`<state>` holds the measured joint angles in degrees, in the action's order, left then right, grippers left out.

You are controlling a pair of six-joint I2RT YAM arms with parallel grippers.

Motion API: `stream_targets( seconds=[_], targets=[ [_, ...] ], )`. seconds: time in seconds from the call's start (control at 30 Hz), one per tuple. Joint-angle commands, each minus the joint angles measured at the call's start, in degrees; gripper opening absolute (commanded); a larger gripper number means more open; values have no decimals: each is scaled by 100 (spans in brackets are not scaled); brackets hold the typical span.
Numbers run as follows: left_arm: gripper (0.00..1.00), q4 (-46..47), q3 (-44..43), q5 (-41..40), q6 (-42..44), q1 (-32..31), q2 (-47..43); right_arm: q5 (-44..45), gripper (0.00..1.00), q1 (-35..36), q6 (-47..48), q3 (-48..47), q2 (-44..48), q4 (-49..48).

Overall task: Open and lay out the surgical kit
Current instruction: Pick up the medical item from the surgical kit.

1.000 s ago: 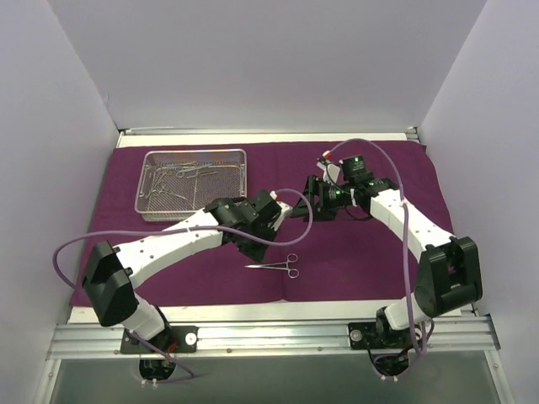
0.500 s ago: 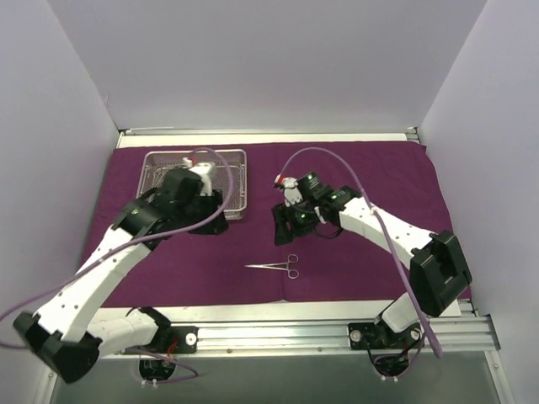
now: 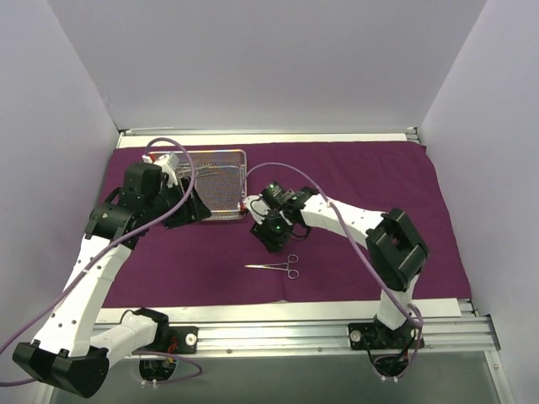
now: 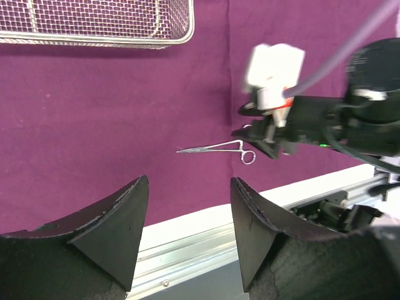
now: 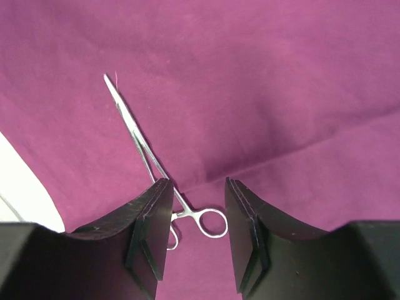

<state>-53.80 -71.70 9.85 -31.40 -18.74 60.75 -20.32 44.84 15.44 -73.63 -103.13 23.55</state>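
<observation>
The deep-purple cloth wrap [image 3: 362, 177] lies spread flat over the table. One steel scissor-like instrument [image 3: 274, 268] rests on it near the front, tip pointing left. My right gripper [image 3: 271, 236] hangs just above that instrument's ring handles [image 5: 209, 223], open, with nothing between the pads [image 5: 198, 184]. The silver wire-mesh tray [image 3: 245, 181] stands at the back left, partly hidden by my left arm. My left gripper [image 3: 192, 209] is at the tray's near edge, open and empty [image 4: 189, 181]. The left wrist view also shows the instrument [image 4: 215, 148] and the tray's rim [image 4: 94, 39].
A white strip of table [image 3: 253, 311] and the aluminium rail [image 3: 278, 332] run along the front edge. White walls close in the left, back and right. The right wrist's white camera block [image 4: 275, 65] and its purple cable hang over the cloth's middle.
My left arm swung from the centre back to the tray and its jaws opened. My right arm moved left and forward over the lone instrument, its jaws narrowing.
</observation>
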Motion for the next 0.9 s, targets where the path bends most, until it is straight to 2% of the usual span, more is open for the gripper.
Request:
stream_targets(
  seconds=[0.0,0.37,0.87],
  targets=[
    [63,124,-19,298,-130,99,-195,54,38,226,512,-284,-207,518],
    [64,142,104,386,-68,90,-239,274,43,895,73,182,-14,211],
    [65,124,69,395,-42,81,-204,1038,42,948,310,358,-365,211]
  ],
)
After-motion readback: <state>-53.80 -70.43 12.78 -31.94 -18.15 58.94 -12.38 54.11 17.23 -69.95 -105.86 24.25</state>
